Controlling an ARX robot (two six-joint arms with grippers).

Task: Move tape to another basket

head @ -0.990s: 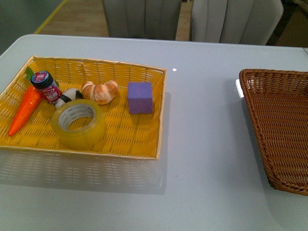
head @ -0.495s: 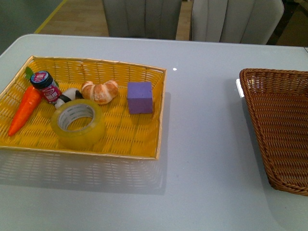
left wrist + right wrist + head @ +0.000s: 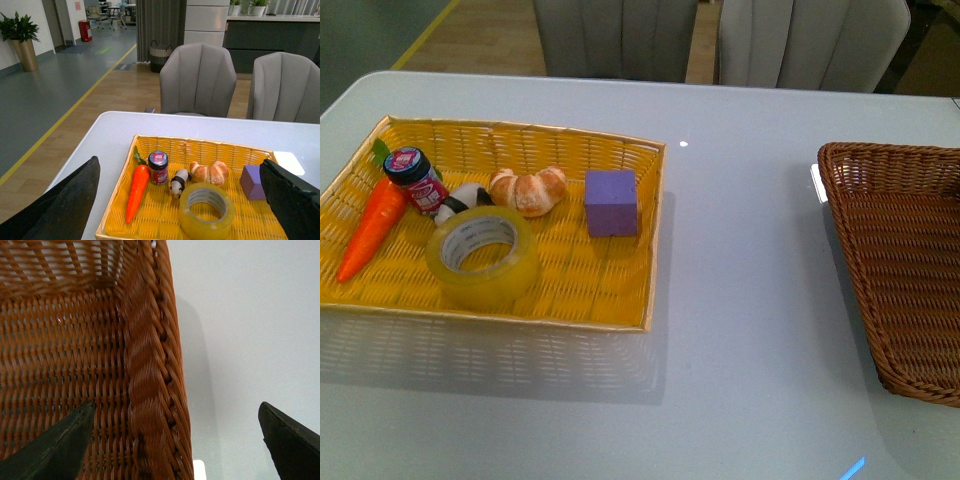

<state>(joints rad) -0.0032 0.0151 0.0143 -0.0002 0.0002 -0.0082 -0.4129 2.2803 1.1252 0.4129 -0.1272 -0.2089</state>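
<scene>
The tape (image 3: 483, 257), a wide yellow translucent roll with a white printed core, lies flat in the front of the yellow woven tray (image 3: 620, 300). It also shows in the left wrist view (image 3: 206, 211). The dark brown wicker basket (image 3: 900, 300) stands at the table's right edge and holds nothing that shows; its rim fills the right wrist view (image 3: 150, 380). My left gripper (image 3: 182, 205) is open, above and short of the tape, fingers (image 3: 65, 205) wide apart. My right gripper (image 3: 175, 445) is open over the basket's rim. Neither arm shows in the front view.
The yellow tray also holds an orange toy carrot (image 3: 372, 228), a small jar with a dark lid (image 3: 415, 178), a toy panda (image 3: 460, 202), a croissant (image 3: 528, 190) and a purple cube (image 3: 611, 203). Two grey chairs (image 3: 720, 40) stand behind the table.
</scene>
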